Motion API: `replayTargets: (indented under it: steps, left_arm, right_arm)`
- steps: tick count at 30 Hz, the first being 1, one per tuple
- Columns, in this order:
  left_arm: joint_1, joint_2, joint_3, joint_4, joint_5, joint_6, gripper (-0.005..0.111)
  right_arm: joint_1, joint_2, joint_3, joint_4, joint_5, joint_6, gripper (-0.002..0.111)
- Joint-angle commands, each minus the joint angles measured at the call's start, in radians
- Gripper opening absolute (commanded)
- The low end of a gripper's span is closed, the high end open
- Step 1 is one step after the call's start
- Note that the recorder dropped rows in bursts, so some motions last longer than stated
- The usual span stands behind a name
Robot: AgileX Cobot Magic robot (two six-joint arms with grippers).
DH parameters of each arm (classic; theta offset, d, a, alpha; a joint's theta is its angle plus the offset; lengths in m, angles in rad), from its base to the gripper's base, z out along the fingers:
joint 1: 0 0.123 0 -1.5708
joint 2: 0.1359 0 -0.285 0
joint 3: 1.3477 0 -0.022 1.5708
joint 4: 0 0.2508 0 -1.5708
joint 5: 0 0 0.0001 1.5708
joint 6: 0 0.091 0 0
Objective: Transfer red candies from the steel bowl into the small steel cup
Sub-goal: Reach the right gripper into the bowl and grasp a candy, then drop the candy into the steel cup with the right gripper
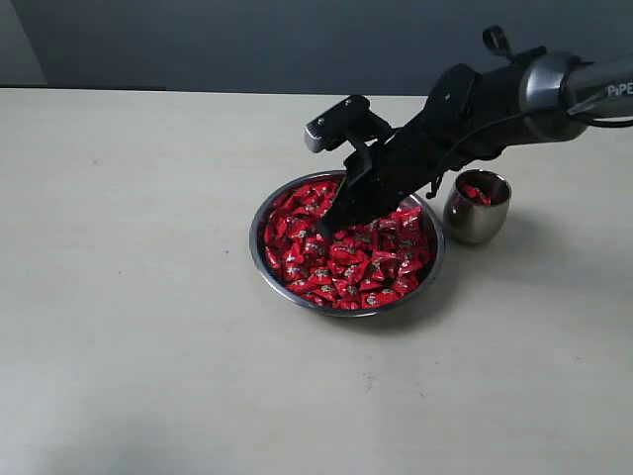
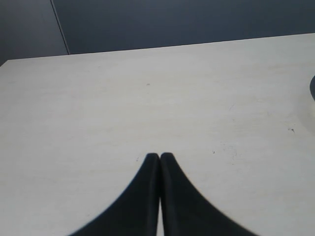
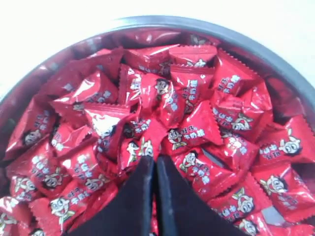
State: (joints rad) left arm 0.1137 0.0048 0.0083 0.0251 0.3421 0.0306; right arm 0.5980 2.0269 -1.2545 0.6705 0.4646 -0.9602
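Observation:
The steel bowl sits mid-table, heaped with red candies. My right gripper reaches down into the pile near the bowl's middle. In the right wrist view the right gripper is shut, its tips pinching the edge of one red candy among the others, with the bowl's rim behind. The small steel cup stands just right of the bowl and holds a few red candies. My left gripper is shut with nothing in it, over bare table, and does not appear in the exterior view.
The pale table stretches wide to the left and front of the bowl. My right arm comes in from the upper right, passing above the cup. A dark wall runs behind the table's far edge.

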Motion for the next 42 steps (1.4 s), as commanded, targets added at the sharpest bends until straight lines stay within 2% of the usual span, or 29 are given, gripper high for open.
replayTargets:
  steps: [1, 6, 17, 21, 24, 27, 29, 31, 32, 34, 36, 38, 40, 42]
  left_arm:
    - [-0.005, -0.005, -0.008, 0.002, -0.005, -0.001, 0.0]
    - [-0.005, -0.005, -0.008, 0.002, -0.005, -0.001, 0.0]
    - [-0.005, -0.005, -0.008, 0.002, -0.005, -0.001, 0.0]
    - [-0.005, -0.005, -0.008, 0.002, -0.005, -0.001, 0.0]
    - [-0.005, -0.005, -0.008, 0.002, -0.005, -0.001, 0.0]
    - [-0.005, -0.005, -0.008, 0.002, -0.005, -0.001, 0.0]
    - [-0.005, -0.005, -0.008, 0.002, -0.005, -0.001, 0.0]
    - [-0.005, -0.005, -0.008, 0.002, -0.005, -0.001, 0.0]
    - [-0.005, -0.005, -0.008, 0.002, -0.005, -0.001, 0.0]
    - [-0.005, -0.005, -0.008, 0.002, -0.005, -0.001, 0.0]
    - [-0.005, -0.005, -0.008, 0.002, -0.005, -0.001, 0.0]
    - [-0.005, -0.005, -0.008, 0.002, -0.005, -0.001, 0.0]
    - [-0.005, -0.005, -0.008, 0.002, -0.005, -0.001, 0.0]
    - [-0.005, -0.005, -0.008, 0.002, -0.005, -0.001, 0.0]
  right_arm:
    - [-0.01, -0.061, -0.008, -0.122, 0.044, 0.103, 0.002]
    - [-0.071, -0.133, -0.008, -0.175, 0.097, 0.175, 0.002]
    - [-0.331, -0.248, 0.001, -0.166, 0.241, 0.258, 0.002]
    - [-0.377, -0.25, 0.054, -0.153, 0.227, 0.258, 0.002]
    - [-0.38, -0.248, 0.116, -0.153, 0.123, 0.258, 0.002]
    - [-0.38, -0.233, 0.133, -0.174, 0.096, 0.258, 0.002]
    - [-0.38, -0.222, 0.133, -0.177, 0.087, 0.258, 0.015]
    - [-0.38, -0.228, 0.133, -0.177, 0.07, 0.258, 0.043]
    - [-0.38, -0.237, 0.133, -0.177, 0.061, 0.258, 0.048]
    - [-0.378, -0.27, 0.133, -0.151, 0.048, 0.258, 0.046]
    - [-0.355, -0.307, 0.133, -0.083, 0.053, 0.242, 0.038]
    - [-0.295, -0.318, 0.133, -0.066, 0.053, 0.183, 0.033]
    - [-0.229, -0.309, 0.133, -0.066, 0.053, 0.132, 0.038]
    - [-0.145, -0.279, 0.133, -0.072, 0.059, 0.066, 0.05]
